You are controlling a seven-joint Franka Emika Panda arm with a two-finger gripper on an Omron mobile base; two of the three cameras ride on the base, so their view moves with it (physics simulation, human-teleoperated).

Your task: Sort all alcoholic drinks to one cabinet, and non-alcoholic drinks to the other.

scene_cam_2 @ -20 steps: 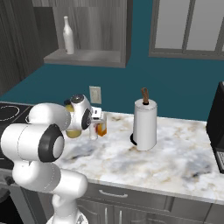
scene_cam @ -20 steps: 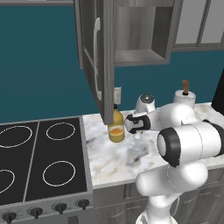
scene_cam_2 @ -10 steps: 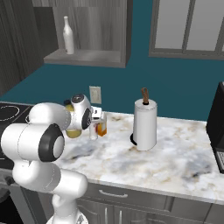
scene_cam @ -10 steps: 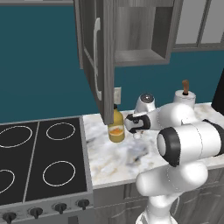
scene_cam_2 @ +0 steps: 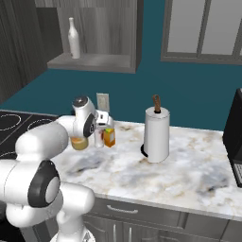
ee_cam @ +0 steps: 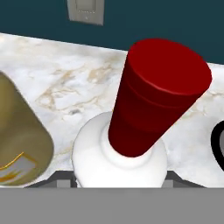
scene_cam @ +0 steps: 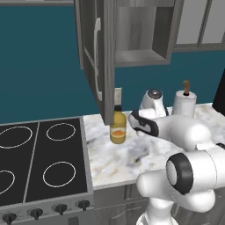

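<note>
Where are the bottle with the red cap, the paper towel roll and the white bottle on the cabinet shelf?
bottle with the red cap point(ee_cam: 157, 96), hand view, on the cap's side.
paper towel roll point(scene_cam_2: 156, 134), right base view, on the white roll's middle.
white bottle point(scene_cam_2: 74, 43), right base view, on its body.

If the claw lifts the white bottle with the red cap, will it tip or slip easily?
The white bottle looks rigid and smooth, so it may slip a little in a loose grip. It stands upright and seems tall for its base, with a long red cap, so a side push could tip it toward the yellow bottle beside it.
</note>
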